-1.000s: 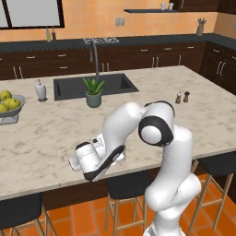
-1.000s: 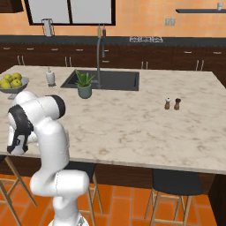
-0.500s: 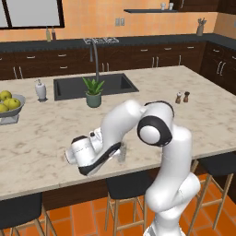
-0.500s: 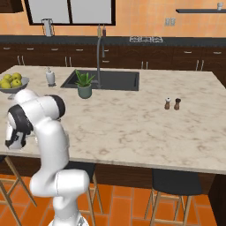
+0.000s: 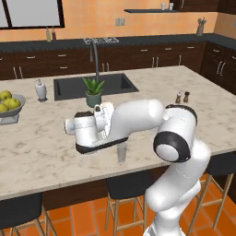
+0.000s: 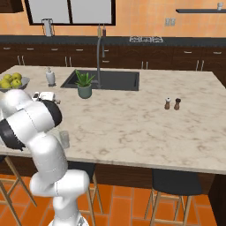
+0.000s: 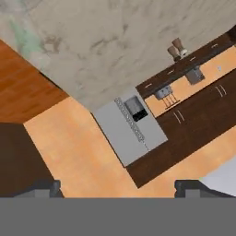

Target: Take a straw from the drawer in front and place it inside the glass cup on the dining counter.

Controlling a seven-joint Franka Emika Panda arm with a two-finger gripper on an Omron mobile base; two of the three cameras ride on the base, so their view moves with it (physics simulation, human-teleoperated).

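Note:
The glass cup (image 5: 121,151) (image 6: 65,139) stands upright near the front edge of the dining counter (image 5: 41,154) (image 6: 132,126), under my forearm. My hand (image 5: 86,132) hangs above the counter, just left of the cup and clear of it. In the hand view my gripper (image 7: 118,186) is open, its fingertips (image 7: 44,186) far apart with nothing between them, and it looks across the marbled top toward the far cabinets. I cannot make out the straw, and the drawer is out of view.
A potted plant (image 5: 93,91) (image 6: 84,85) stands by the dark sink (image 5: 94,85). A soap bottle (image 5: 41,89) and a bowl of green apples (image 5: 8,104) are at the left. Two small shakers (image 5: 182,97) (image 6: 172,103) (image 7: 177,48) stand at the right. Stools (image 5: 126,186) line the front.
My hand has risen from just above the counter to well over it. The cup, earlier partly covered by the hand, now stands free under the forearm.

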